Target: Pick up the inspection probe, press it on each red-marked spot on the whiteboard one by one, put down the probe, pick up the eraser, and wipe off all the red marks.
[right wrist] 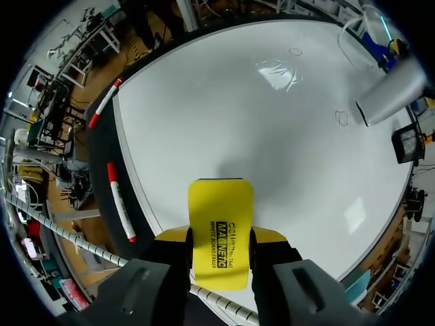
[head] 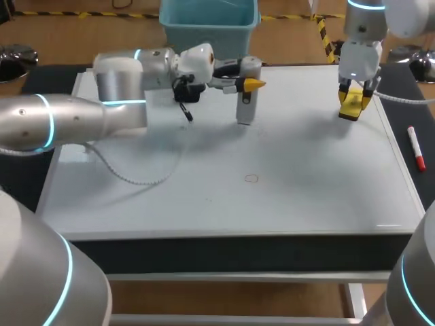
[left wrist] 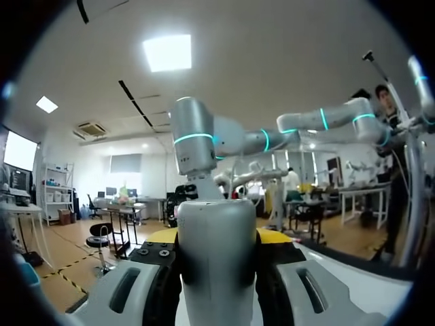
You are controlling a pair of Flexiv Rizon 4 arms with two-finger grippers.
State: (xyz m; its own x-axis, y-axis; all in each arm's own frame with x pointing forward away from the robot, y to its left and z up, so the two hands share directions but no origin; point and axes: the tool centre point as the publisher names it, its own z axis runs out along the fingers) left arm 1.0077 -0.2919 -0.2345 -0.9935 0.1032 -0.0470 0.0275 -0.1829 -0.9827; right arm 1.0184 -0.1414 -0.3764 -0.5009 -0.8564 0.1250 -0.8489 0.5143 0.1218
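Note:
The grey cylindrical probe (head: 245,95) is held upright over the back middle of the whiteboard (head: 306,197), its lower end well clear of the board. My left gripper (head: 248,83) is shut on the probe's upper part; in the left wrist view the probe (left wrist: 216,258) fills the gap between the fingers of the left gripper (left wrist: 216,238). My right gripper (head: 355,102) hovers over the back right of the board, shut on the yellow eraser (head: 353,106). The eraser (right wrist: 219,231) shows clamped in the right gripper (right wrist: 219,239). A faint red circle (head: 251,178) lies mid-board; a second mark (right wrist: 342,117) shows by the probe's end.
A red marker pen (head: 416,148) lies on the dark mat right of the board, and a second pen (right wrist: 103,103) lies farther along that mat. A blue bin (head: 209,20) stands behind the board. A white cable (head: 136,178) from my left arm trails over the board's left part.

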